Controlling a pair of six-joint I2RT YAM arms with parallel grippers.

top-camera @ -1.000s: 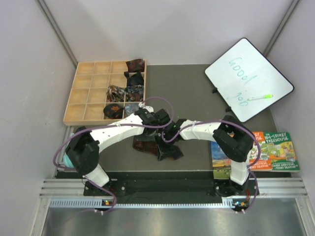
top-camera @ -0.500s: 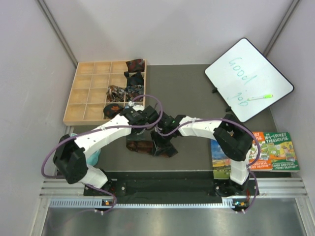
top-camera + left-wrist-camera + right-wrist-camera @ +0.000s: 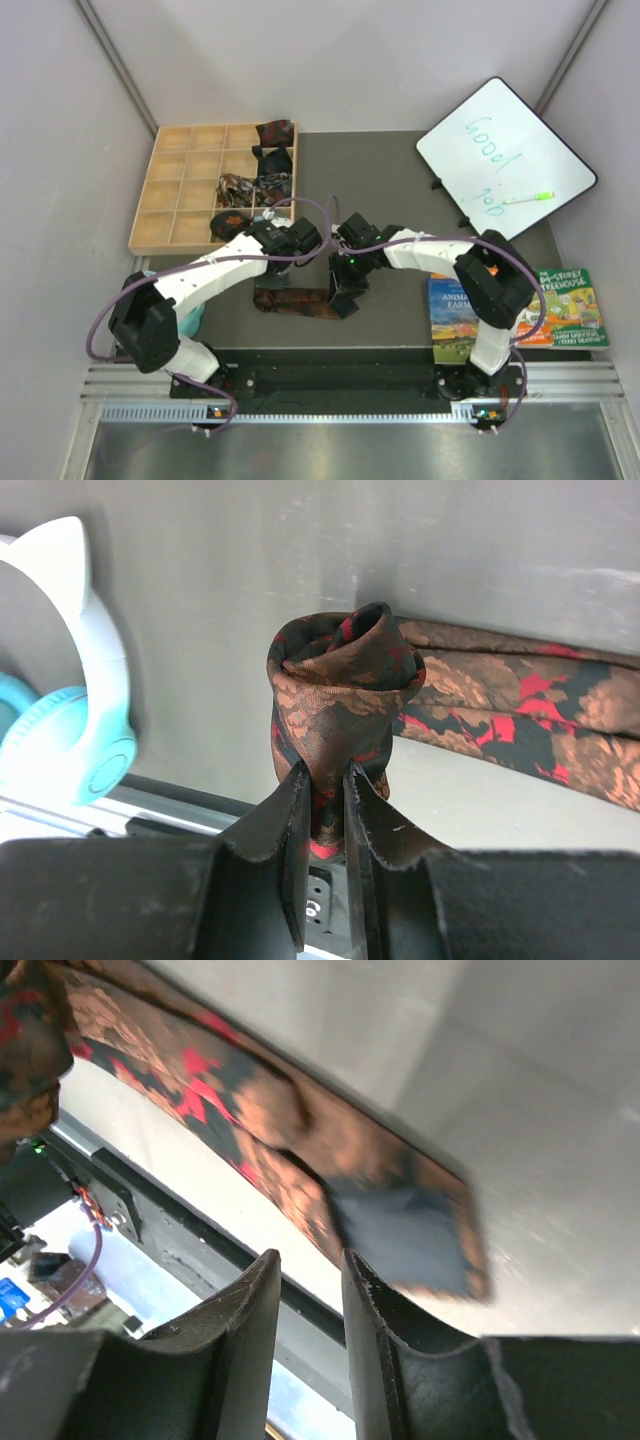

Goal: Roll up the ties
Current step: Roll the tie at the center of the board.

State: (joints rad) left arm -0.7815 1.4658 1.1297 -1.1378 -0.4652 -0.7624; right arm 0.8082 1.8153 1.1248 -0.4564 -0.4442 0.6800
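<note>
"Good job" whiteboard (image 3: 505, 160) in the top view only; left gripper (image 3: 323, 775) tight on the rolled tie (image 3: 340, 670), right gripper (image 3: 310, 1260) slack, released.

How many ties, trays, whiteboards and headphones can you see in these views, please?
Rolled ties showing in the tray: 5 (more may be hidden)
Half-rolled tie: 1
Tray: 1
Whiteboard: 1
Headphones: 1
Total: 9
</note>
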